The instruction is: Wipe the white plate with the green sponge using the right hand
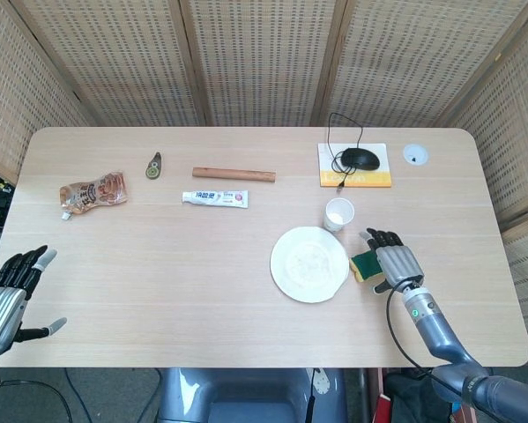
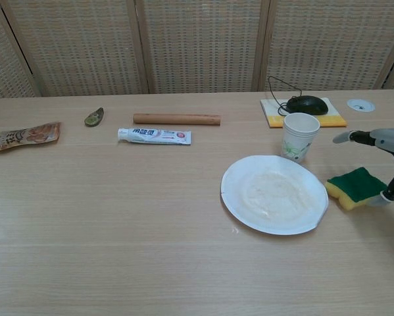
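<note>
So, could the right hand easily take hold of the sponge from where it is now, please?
Probably yes. The right hand is open right beside the sponge, which lies flat on the table by the plate, with nothing between them.
</note>
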`<state>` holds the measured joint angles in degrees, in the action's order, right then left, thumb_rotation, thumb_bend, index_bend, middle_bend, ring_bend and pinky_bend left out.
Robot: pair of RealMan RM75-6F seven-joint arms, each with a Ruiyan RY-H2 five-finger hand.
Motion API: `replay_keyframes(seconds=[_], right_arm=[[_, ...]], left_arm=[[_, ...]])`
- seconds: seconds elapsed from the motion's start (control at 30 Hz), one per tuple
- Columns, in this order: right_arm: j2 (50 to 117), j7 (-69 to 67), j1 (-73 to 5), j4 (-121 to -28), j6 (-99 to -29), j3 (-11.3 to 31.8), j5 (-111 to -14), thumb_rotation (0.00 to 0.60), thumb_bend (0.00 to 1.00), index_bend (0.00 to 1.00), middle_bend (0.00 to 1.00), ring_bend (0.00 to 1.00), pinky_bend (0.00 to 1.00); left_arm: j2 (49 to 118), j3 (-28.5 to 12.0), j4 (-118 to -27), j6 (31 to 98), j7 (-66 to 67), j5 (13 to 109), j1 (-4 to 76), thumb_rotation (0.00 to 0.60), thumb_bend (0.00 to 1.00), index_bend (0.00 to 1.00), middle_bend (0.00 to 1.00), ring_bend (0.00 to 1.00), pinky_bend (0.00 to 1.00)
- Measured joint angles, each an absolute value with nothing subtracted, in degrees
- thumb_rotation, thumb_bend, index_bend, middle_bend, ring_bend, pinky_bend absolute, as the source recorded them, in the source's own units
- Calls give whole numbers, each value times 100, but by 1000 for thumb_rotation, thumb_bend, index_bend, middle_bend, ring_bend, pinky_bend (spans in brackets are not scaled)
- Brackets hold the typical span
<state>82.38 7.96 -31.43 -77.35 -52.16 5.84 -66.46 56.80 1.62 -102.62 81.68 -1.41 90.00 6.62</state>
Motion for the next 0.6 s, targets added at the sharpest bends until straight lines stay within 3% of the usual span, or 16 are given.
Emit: replay_keyframes(seconds=[0.17, 0.37, 0.6], right_arm=[[7870, 848, -2901, -8438, -5744, 568, -6844, 600, 0, 4, 0, 0, 0], [7450, 803, -2313, -9004, -7048, 332, -7700, 600, 0, 0, 0, 0, 0], [7187, 765, -1301, -9014, -8754, -18, -8510, 600, 0, 0, 0, 0, 0]], left_arm=[[5779, 117, -10166, 8290, 24, 8974, 619, 600, 0, 0, 0, 0, 0], [5970, 53, -10003, 8470, 206, 8919, 535, 600, 0, 0, 0, 0, 0], [6079, 105, -9873, 8722, 350, 8872, 307, 600, 0, 0, 0, 0, 0]])
